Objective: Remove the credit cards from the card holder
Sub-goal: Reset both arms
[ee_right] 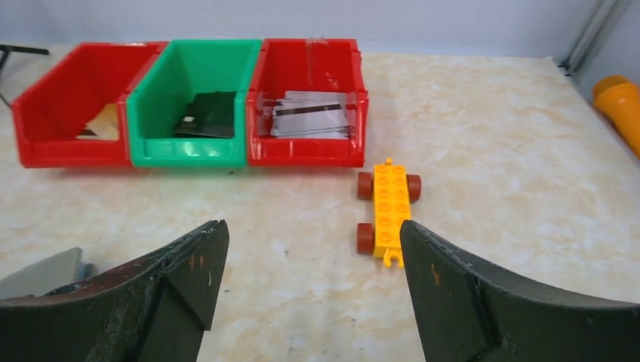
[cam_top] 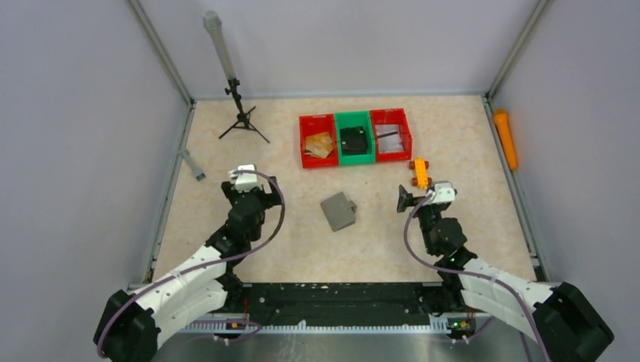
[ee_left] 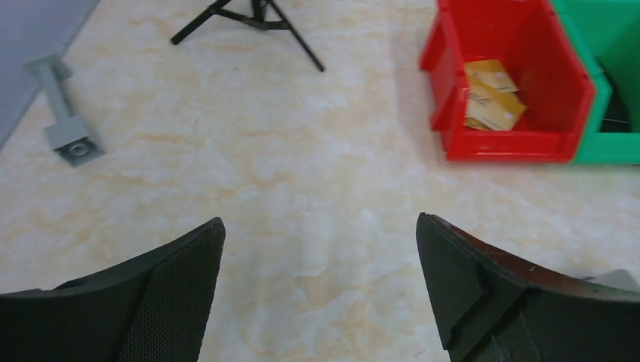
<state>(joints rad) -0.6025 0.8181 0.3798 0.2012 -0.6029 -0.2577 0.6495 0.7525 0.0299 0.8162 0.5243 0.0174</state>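
Left fingers [ee_left: 170, 302] and right fingers [ee_right: 170, 294] gape apart; card holder [cam_top: 337, 212] lies skewed, tab rightward.

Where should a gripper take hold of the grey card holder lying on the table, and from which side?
Probably from straight above, jaws across two opposite edges of the card holder. It lies flat and closed on the table, turned askew, so the wrist should turn to match. The small tab on its right edge may offer another hold.
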